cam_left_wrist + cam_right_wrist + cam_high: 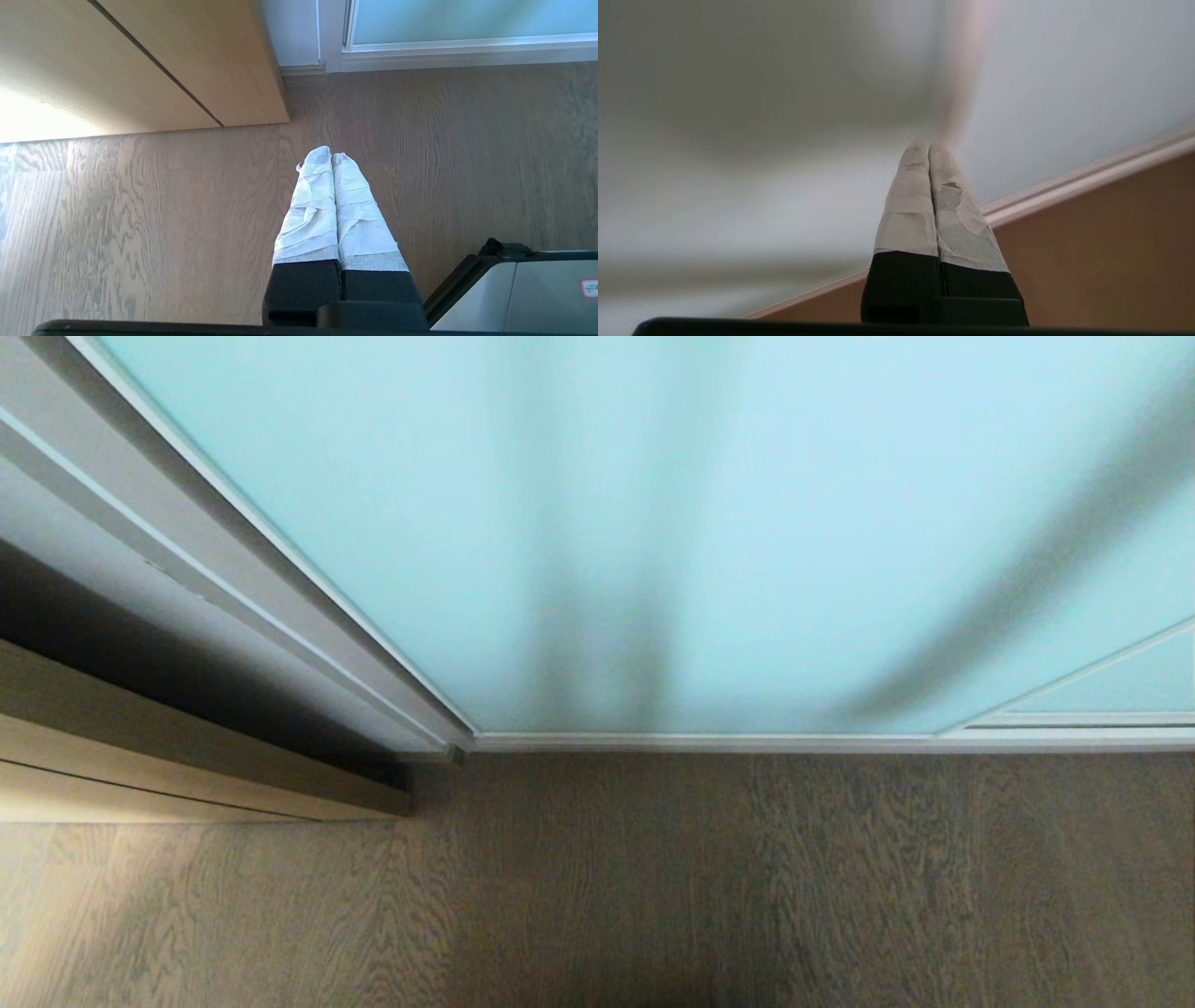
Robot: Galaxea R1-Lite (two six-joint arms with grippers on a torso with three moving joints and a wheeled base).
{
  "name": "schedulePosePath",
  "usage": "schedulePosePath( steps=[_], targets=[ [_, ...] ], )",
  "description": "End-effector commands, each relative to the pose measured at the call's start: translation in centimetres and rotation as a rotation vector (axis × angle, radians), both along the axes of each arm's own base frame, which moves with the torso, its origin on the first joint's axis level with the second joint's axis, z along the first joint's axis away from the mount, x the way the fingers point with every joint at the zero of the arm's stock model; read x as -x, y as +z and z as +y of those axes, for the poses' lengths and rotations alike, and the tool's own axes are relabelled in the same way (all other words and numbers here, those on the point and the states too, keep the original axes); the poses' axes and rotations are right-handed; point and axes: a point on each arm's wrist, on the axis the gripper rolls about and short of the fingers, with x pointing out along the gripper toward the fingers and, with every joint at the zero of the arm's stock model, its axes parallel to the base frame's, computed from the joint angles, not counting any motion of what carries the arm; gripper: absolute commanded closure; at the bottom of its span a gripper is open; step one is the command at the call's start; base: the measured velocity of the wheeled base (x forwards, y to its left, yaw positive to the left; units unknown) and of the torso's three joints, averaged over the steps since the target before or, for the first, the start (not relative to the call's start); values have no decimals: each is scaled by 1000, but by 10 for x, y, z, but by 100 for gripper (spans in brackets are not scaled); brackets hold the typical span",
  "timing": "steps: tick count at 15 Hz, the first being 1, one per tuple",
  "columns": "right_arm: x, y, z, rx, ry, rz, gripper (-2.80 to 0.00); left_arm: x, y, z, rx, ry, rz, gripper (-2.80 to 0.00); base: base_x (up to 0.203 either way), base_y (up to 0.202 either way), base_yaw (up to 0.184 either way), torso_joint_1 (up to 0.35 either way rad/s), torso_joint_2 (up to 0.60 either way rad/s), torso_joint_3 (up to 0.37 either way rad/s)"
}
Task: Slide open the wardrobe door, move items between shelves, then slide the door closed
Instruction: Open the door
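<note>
The sliding wardrobe door is a frosted pale aqua glass panel in a thin silver-white frame; it fills the upper head view and stands closed down to its bottom rail. My right gripper is shut and empty, with its taped fingertips right up against the frosted glass. My left gripper is shut and empty, hanging parked over the floor. Neither arm shows in the head view. The items and the shelves are hidden behind the door.
A light wood cabinet stands at the left, its corner close to the left gripper. Grey wood-grain floor runs up to the door rail. A second glass panel overlaps at the lower right. Part of my base shows.
</note>
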Motion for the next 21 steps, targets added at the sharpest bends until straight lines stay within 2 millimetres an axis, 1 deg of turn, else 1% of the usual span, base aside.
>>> schedulePosePath(
  steps=[1, 2, 4, 8, 11, 13, 16, 21],
  targets=[
    [24, 18, 24, 26, 83, -41, 0, 0, 0, 0, -1, 0, 1, 0, 0, 0, 0, 0, 0, 0],
    [29, 20, 29, 26, 112, -39, 0, 0, 0, 0, -1, 0, 1, 0, 0, 0, 0, 0, 0, 0],
    [28, 16, 29, 22, 116, -30, 0, 0, 0, 0, -1, 0, 1, 0, 0, 0, 0, 0, 0, 0],
    [11, 6, 12, 8, 112, 3, 0, 0, 0, 0, -1, 0, 1, 0, 0, 0, 0, 0, 0, 0],
    [-3, -2, -1, 22, 107, -9, 0, 0, 0, 0, -1, 0, 1, 0, 0, 0, 0, 0, 0, 0],
    [-11, -4, -9, 36, 101, -24, 0, 0, 0, 0, -1, 0, 1, 0, 0, 0, 0, 0, 0, 0],
    [-15, -6, -13, 31, 100, -18, 0, 0, 0, 0, -1, 0, 1, 0, 0, 0, 0, 0, 0, 0],
    [-30, -13, -24, 29, 105, -15, 0, 0, 0, 0, -1, 0, 1, 0, 0, 0, 0, 0, 0, 0]
  ],
)
